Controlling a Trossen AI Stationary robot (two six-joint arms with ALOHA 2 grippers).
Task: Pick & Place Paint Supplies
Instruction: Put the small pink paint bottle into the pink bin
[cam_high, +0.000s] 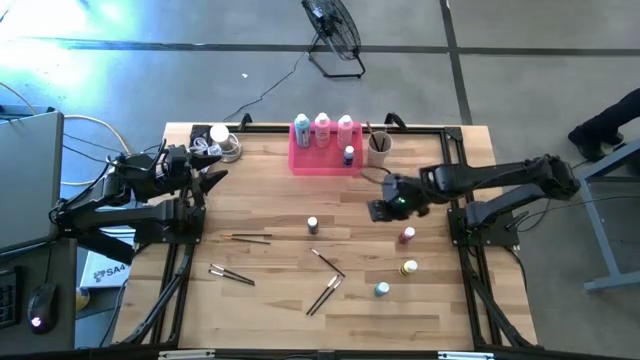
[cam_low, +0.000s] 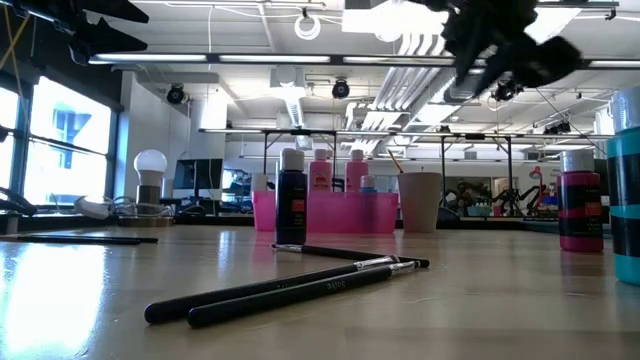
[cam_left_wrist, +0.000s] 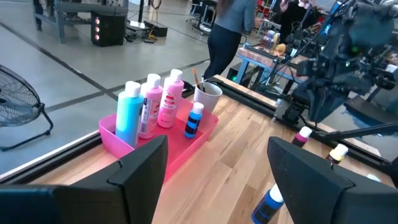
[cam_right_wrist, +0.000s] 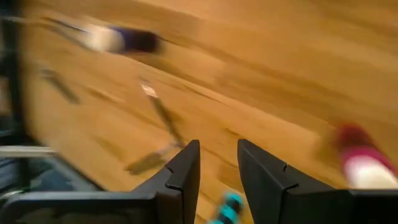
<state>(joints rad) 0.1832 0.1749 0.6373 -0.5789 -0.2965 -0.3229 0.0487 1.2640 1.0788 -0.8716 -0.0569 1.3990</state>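
This is a robotics lab or workshop in a large industrial hall: a pale wooden worktop (cam_high: 300, 300) framed in black metal rails stands on a grey concrete floor (cam_high: 150, 90) marked with lines. A black floor fan (cam_high: 333, 30), exposed ceiling pipes (cam_low: 300, 100) and strip lights, and further equipment benches (cam_left_wrist: 267, 43) fill the room.

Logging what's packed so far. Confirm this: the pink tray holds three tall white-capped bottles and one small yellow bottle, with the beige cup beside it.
One detail is wrong. The small bottle in the pink tray is blue, not yellow, as the left wrist view shows. The three tall bottles and the beige cup beside the tray are as stated.
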